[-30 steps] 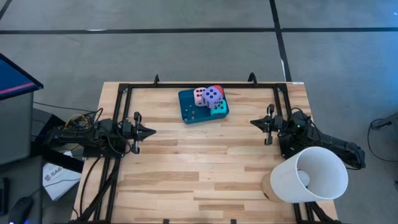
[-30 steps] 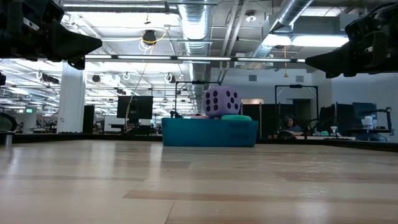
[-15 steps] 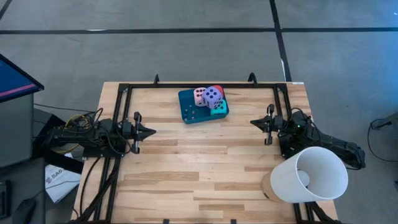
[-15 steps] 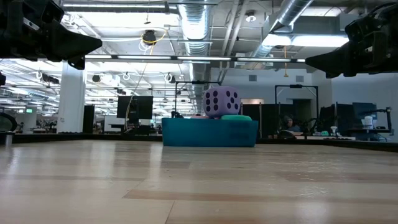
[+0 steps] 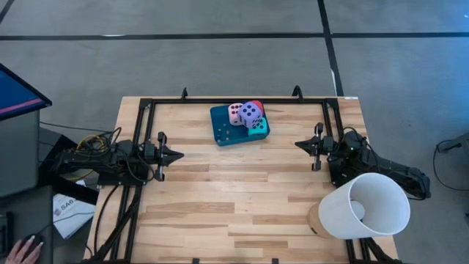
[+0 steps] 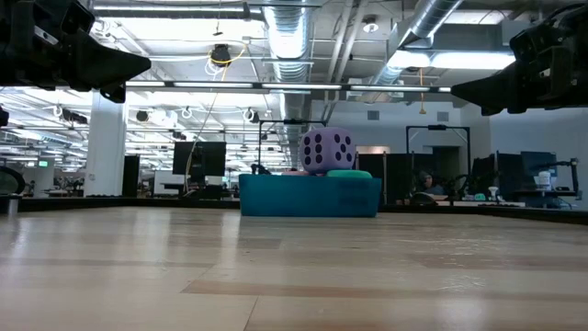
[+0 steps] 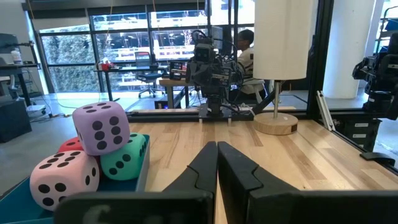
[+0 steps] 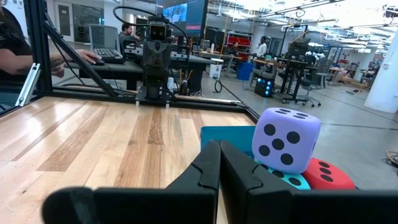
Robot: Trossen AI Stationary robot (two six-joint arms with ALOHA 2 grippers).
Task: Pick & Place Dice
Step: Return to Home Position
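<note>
Four dice sit on a teal tray (image 5: 222, 126) at the table's far middle. The purple die (image 5: 250, 113) rests on top of the pink die (image 5: 235, 114), the red die (image 5: 256, 105) and the turquoise die (image 5: 258, 126). My left gripper (image 5: 180, 155) hovers shut at the table's left side, pointing level toward the right. My right gripper (image 5: 297, 144) hovers shut at the right side, pointing level toward the left. Both are well clear of the tray. The left wrist view shows the purple die (image 7: 101, 126) leaning on the pink die (image 7: 64, 178) and the turquoise die (image 7: 124, 157).
A white lamp shade (image 5: 364, 205) on a round wooden base stands at the near right corner, beside the right arm. A black frame rail (image 5: 220, 100) runs round the table's far and side edges. A person's hand (image 5: 22, 253) shows off the table at the near left.
A person's hand has come into the high view off the table's near left corner. Both arms and the dice have kept still.
</note>
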